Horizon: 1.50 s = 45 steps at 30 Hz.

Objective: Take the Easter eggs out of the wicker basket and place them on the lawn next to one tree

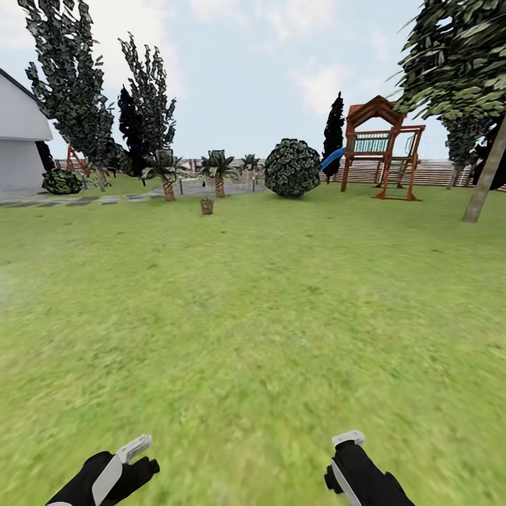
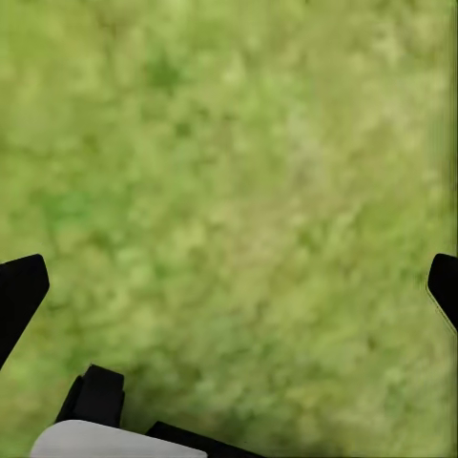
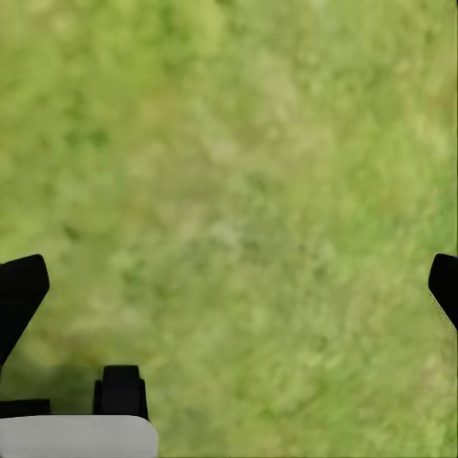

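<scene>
Crossing: the lawn (image 1: 253, 316), on the way to the basket; no egg taken yet, by my judgement.
Tree: (image 1: 485, 176) at the lawn's far right edge.
Basket: (image 1: 206, 206) small, far off toward the lawn's far edge, left of centre.
Eggs: too far to tell.
Left gripper: (image 2: 229, 277) jaws spread, empty.
Right gripper: (image 3: 229, 277) jaws spread, empty.
Next: drive up beside the basket.
</scene>
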{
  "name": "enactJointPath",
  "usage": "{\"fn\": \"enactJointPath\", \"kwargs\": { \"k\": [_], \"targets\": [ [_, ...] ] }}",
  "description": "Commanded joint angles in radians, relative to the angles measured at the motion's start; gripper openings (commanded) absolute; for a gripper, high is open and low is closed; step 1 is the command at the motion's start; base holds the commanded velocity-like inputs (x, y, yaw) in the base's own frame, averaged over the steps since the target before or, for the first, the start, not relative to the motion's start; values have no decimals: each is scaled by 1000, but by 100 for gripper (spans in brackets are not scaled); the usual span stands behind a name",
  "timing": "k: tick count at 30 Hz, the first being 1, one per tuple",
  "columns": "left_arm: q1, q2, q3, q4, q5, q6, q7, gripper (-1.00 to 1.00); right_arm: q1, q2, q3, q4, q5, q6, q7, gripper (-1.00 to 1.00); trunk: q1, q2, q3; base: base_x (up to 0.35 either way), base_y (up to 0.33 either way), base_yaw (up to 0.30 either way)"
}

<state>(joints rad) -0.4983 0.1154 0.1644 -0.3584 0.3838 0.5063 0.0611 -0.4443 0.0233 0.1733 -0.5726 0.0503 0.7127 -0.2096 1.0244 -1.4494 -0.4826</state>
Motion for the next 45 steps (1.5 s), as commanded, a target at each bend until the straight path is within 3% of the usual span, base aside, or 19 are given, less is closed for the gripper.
{"fn": "enactJointPath", "kwargs": {
  "k": [1, 7, 12, 45],
  "targets": [
    [0, 0, 3, -2, 10, 6, 6, 100, -1, 0, 3, -1, 5, 7, -1, 100, 1, -1, -1, 325, 0, 0],
    [0, 0, 3, -2, 10, 6, 6, 100, -1, 0, 2, -1, 5, 7, -1, 100, 1, -1, -1, 325, 0, 0],
    [0, 0, 3, -2, 10, 6, 6, 100, -1, 1, -20, -1, 5, 7, -1, 100, 1, -1, -1, 325, 0, 0],
    [0, 4, 3, -2, 10, 6, 6, 100, -1, -6, -24, -1, 4, 4, 0, 100, 1, -1, -1, 325, 0, 0]
  ]
}}
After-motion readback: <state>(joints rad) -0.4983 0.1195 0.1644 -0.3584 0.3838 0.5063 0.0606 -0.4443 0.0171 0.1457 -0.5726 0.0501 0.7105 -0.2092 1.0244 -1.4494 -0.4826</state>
